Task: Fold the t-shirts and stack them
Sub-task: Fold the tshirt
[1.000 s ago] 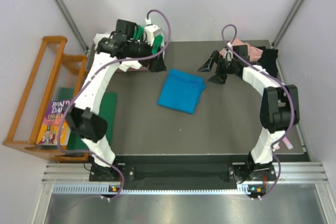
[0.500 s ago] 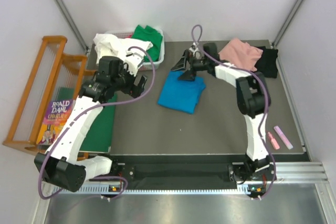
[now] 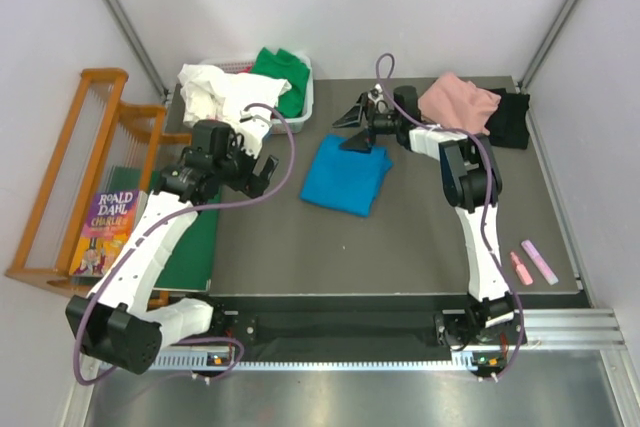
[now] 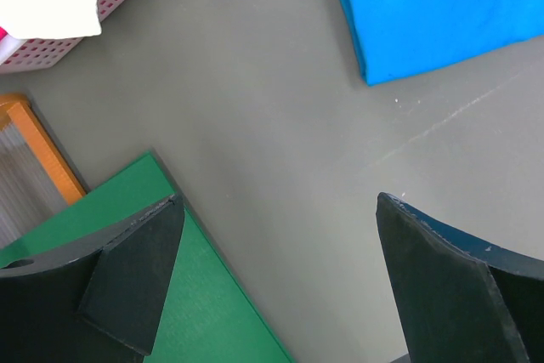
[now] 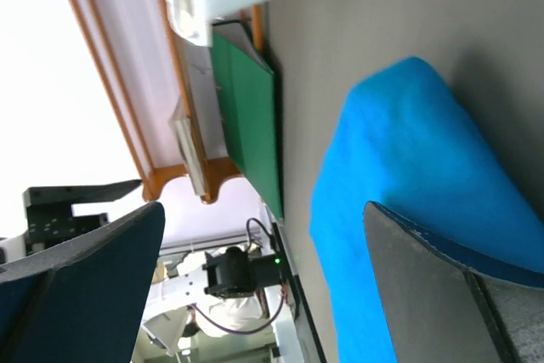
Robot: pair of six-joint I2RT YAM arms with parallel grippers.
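A folded bright blue t-shirt (image 3: 347, 175) lies flat at mid-table. My right gripper (image 3: 353, 129) is open at its far edge, turned on its side, with one finger (image 5: 442, 286) over the blue cloth (image 5: 399, 167) and nothing between the jaws. My left gripper (image 3: 262, 169) hangs open over bare table left of the blue tee (image 4: 433, 6), holding nothing. A pink t-shirt (image 3: 458, 99) and a black one (image 3: 510, 117) lie crumpled at the back right. White (image 3: 215, 92) and green (image 3: 280, 69) tees fill a basket (image 3: 306, 107) at the back left.
A stiff green board (image 3: 195, 237) lies along the table's left edge, also under my left gripper (image 4: 279, 206). A wooden rack (image 3: 70, 177) with a book (image 3: 105, 232) stands off the left side. Two small pink items (image 3: 530, 262) lie near the front right.
The left arm pulled back from the basket toward the near left. The right arm swung left from the pink tee to the blue tee's far edge. Both grippers stayed open.
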